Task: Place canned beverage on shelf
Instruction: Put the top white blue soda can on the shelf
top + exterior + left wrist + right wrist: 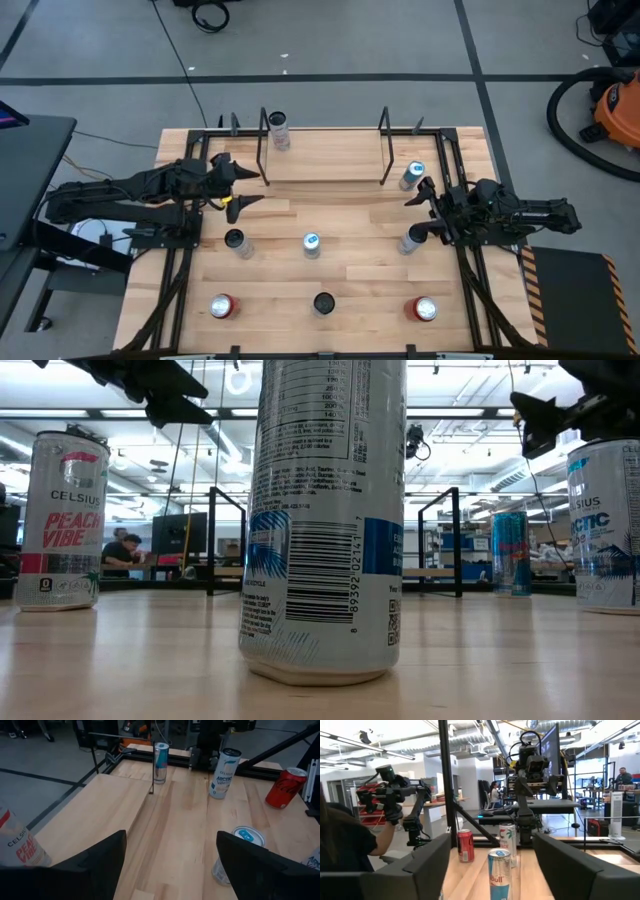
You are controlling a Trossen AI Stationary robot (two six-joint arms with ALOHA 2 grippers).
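Right gripper [420,208]: sits at the right side of the table, pointing left, fingers apart and clamped on nothing. In its wrist view, the Red Bull can [499,872] stands upright straight ahead, in line with the gap between the fingers. No contact is visible.

Red Bull can position: in the high view it is just outside the right-hand posts of the shelf [325,165]. It appears to stand on the table rather than on the board, but the views do not settle this.

Key relation: the shelf lies to the left of the can, and the right arm is much the nearer. Any placing move would carry the can left, past the posts and onto the board.

Open room: the board is bare except for one can [278,130] at its far-left corner. The posts and the thin black rod at the right end are the edges to clear. The Arctic Vibe can [412,240] stands close on the near side of the gripper.

Left gripper [245,185]: waits at the shelf's left end, fingers apart and empty.
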